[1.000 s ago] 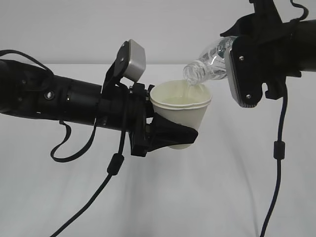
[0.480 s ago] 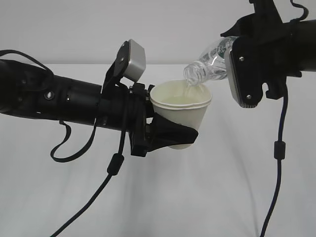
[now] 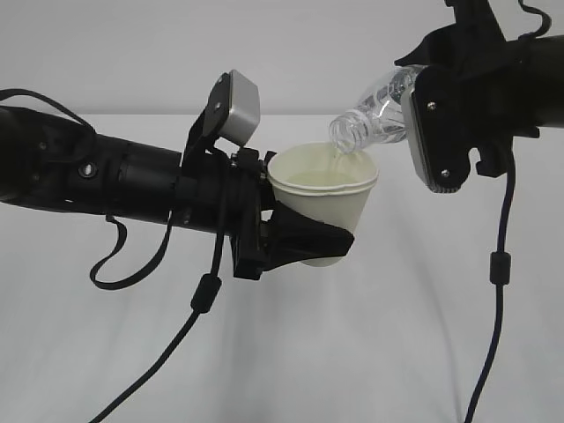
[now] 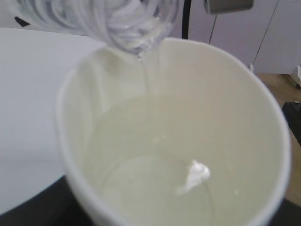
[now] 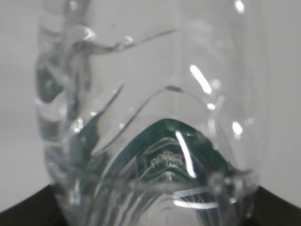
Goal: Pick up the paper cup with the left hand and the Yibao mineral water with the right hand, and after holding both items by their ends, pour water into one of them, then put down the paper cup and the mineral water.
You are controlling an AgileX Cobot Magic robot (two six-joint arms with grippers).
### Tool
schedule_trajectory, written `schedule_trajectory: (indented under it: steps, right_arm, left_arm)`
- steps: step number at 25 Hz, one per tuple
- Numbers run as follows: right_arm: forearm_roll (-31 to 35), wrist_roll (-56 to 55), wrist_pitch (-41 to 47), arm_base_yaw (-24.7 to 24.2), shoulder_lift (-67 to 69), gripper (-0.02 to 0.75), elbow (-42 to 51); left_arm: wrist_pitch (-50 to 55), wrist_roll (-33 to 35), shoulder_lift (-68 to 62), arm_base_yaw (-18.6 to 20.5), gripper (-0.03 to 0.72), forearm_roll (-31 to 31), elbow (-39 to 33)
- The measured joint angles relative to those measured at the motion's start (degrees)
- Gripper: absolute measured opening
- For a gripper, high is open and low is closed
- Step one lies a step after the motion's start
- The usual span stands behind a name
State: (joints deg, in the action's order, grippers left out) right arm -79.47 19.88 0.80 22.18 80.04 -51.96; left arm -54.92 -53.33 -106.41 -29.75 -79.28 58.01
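Note:
My left gripper (image 3: pixel 300 240) is shut on the white paper cup (image 3: pixel 326 198) and holds it in the air, slightly tilted. The cup (image 4: pixel 178 141) fills the left wrist view and has water in it. My right gripper (image 3: pixel 421 115) is shut on the Yibao mineral water bottle (image 3: pixel 374 110), tipped with its open mouth down over the cup's rim. A thin stream of water runs from the mouth into the cup. The bottle's clear neck shows at the top of the left wrist view (image 4: pixel 127 21). The right wrist view shows the bottle's clear ribbed body and green label (image 5: pixel 164 155).
A white table (image 3: pixel 352 352) lies below both arms. Black cables (image 3: pixel 207 291) (image 3: pixel 500 264) hang from the left arm and the right arm. A grey camera box (image 3: pixel 236 107) sits on the left wrist beside the cup.
Both arms hold still with water still running into the cup.

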Motion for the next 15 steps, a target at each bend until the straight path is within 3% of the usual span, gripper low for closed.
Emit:
schedule_trajectory:
  steps: [15]
  right_arm:
    - [0.0, 0.0, 0.0, 0.0, 0.0, 0.453, 0.0]
  left_arm:
    - [-0.1, 0.0, 0.0, 0.0, 0.460, 0.0, 0.0]
